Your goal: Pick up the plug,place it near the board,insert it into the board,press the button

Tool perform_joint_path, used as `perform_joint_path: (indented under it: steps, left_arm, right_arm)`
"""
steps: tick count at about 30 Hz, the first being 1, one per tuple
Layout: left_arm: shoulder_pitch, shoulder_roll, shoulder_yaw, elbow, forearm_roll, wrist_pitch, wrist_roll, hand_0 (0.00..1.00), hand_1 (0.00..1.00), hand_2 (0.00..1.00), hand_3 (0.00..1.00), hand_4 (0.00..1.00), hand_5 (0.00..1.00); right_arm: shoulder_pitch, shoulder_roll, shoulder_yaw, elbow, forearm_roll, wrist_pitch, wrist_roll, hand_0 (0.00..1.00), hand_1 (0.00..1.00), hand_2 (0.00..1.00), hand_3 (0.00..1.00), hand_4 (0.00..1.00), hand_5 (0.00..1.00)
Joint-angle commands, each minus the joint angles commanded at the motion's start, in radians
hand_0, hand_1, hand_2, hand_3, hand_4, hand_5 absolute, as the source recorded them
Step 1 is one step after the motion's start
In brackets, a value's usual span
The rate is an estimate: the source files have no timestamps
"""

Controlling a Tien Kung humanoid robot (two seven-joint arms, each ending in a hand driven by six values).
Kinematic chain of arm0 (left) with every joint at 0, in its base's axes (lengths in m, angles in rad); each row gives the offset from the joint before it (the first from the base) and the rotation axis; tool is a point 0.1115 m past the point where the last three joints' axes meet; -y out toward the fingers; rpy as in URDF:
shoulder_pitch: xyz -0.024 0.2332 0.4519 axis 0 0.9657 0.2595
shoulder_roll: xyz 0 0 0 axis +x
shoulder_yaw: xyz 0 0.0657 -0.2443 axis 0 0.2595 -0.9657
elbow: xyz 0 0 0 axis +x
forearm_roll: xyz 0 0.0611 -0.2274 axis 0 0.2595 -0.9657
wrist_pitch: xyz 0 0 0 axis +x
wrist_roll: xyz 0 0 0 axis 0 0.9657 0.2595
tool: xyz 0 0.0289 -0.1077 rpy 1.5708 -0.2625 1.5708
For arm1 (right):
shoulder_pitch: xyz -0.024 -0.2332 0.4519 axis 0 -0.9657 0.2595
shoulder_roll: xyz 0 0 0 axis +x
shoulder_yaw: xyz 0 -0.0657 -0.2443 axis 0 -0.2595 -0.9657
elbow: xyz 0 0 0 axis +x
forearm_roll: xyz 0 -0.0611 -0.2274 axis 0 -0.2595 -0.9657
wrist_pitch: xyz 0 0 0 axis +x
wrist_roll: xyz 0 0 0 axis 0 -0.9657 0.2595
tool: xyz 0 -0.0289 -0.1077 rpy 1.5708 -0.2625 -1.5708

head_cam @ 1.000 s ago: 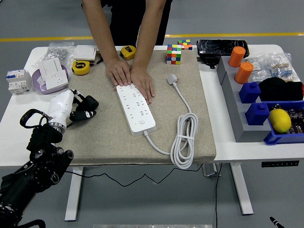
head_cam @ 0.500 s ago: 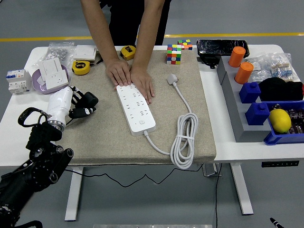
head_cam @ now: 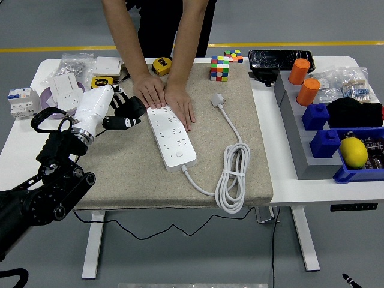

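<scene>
A person's hands [head_cam: 165, 96] pin the far end of the white power strip [head_cam: 172, 137] to the counter [head_cam: 288, 180] (on a beige mat); the strip's own plug [head_cam: 217, 99] lies just right. The left robot hand [head_cam: 123, 112], fingers closed, hovers left, holding a black plug.

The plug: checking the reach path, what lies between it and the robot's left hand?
In the head view, nothing lies between them; the left hand already holds the plug.
</scene>
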Motion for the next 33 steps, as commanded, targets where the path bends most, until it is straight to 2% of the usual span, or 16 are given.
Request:
perform_joint_path:
  steps: [3,5,7,11,18,33]
  left_arm:
    - [-0.029,0.021,0.098,-0.033,-0.014,-0.014,0.004,0.463,0.422,0.371,0.378,0.524,0.140]
    - [-0.042,0.026,0.149,-0.045,-0.017,-0.021,0.006,0.463,0.422,0.371,0.378,0.524,0.140]
    - [-0.053,0.023,0.198,-0.048,-0.029,-0.026,0.006,0.465,0.424,0.373,0.378,0.516,0.134]
    - [-0.061,0.008,0.247,-0.032,-0.045,-0.029,0.003,0.465,0.424,0.373,0.378,0.516,0.134]
    - [-0.064,-0.026,0.222,0.047,-0.043,-0.017,-0.011,0.465,0.427,0.374,0.379,0.515,0.138]
    - [-0.067,-0.037,0.218,0.133,-0.019,-0.019,-0.016,0.466,0.440,0.376,0.383,0.518,0.136]
  right_arm:
    - [0.002,-0.001,-0.001,0.000,0.001,0.000,0.000,0.821,0.739,0.738,0.769,0.998,0.921]
    - [0.003,-0.002,-0.001,0.000,0.001,0.000,0.000,0.821,0.739,0.738,0.769,0.998,0.921]
    - [0.004,-0.002,-0.001,0.000,0.002,0.000,0.000,0.821,0.739,0.738,0.769,0.998,0.920]
    - [0.006,-0.003,-0.002,0.000,0.003,0.000,0.000,0.821,0.739,0.738,0.769,0.998,0.920]
    - [0.008,-0.003,-0.002,0.000,0.001,0.000,-0.001,0.821,0.739,0.739,0.769,0.998,0.919]
    - [0.007,-0.003,-0.005,0.000,0.000,0.001,0.000,0.820,0.739,0.738,0.769,0.998,0.919]
